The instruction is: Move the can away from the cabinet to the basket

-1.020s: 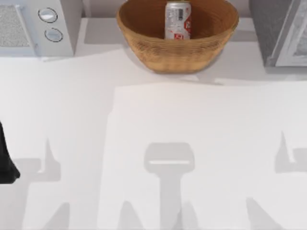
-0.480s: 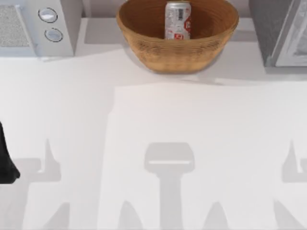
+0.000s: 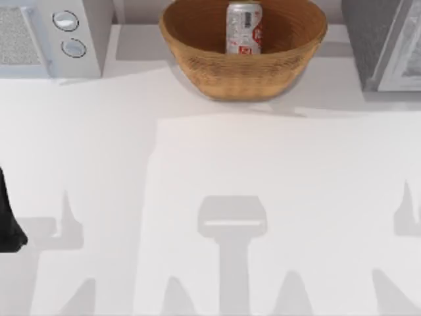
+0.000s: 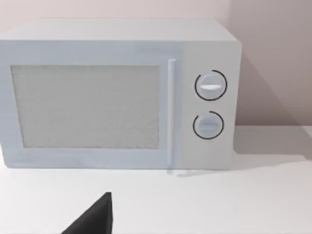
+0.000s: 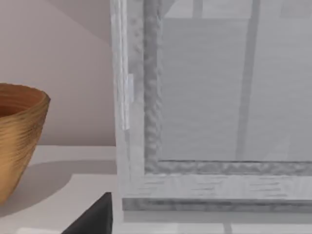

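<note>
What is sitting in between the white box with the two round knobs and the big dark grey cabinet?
In the top view, the tan wicker basket sits between the white appliance and the dark grey speckled cabinet, with the small silver can upright inside it.

A matte black, angular piece of the left arm (image 3: 8, 217) was seen at the table's left edge. A black, wedge-shaped part (image 4: 92, 218) was seen in each wrist view.

The basket (image 3: 243, 62) wall hides the can (image 3: 244, 26) base. The frame edge crops the cabinet (image 3: 381, 43) and microwave (image 3: 49, 36).
</note>
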